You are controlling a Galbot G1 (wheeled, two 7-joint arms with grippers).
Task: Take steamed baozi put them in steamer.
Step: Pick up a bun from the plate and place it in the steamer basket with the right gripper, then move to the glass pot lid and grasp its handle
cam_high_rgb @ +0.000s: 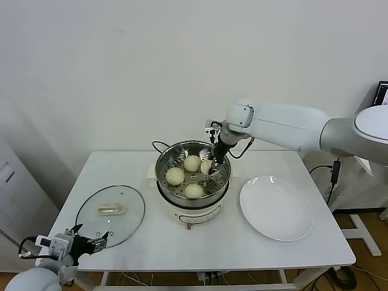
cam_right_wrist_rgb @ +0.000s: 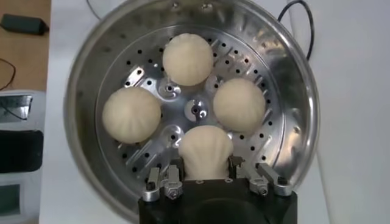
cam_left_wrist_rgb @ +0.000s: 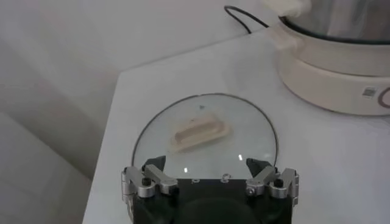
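Note:
The steel steamer (cam_high_rgb: 161,177) stands on its white cooker base mid-table. Its perforated floor (cam_right_wrist_rgb: 146,76) holds four cream-white baozi. Three lie free (cam_right_wrist_rgb: 187,58), (cam_right_wrist_rgb: 131,114), (cam_right_wrist_rgb: 239,105); in the head view they show too (cam_high_rgb: 175,176). My right gripper (cam_high_rgb: 213,171) reaches down into the pot on its right side. Its fingers (cam_right_wrist_rgb: 235,163) press both sides of the fourth baozi (cam_right_wrist_rgb: 205,146), which rests on or just above the floor. My left gripper (cam_high_rgb: 91,236) is open and empty, parked low at the table's front left, by the glass lid's near edge (cam_left_wrist_rgb: 204,163).
An empty white plate (cam_high_rgb: 276,209) lies right of the steamer. The round glass lid (cam_high_rgb: 110,215) with a cream handle (cam_left_wrist_rgb: 200,131) lies flat at the front left. A black cord (cam_high_rgb: 159,145) runs behind the cooker. The wall stands close behind the table.

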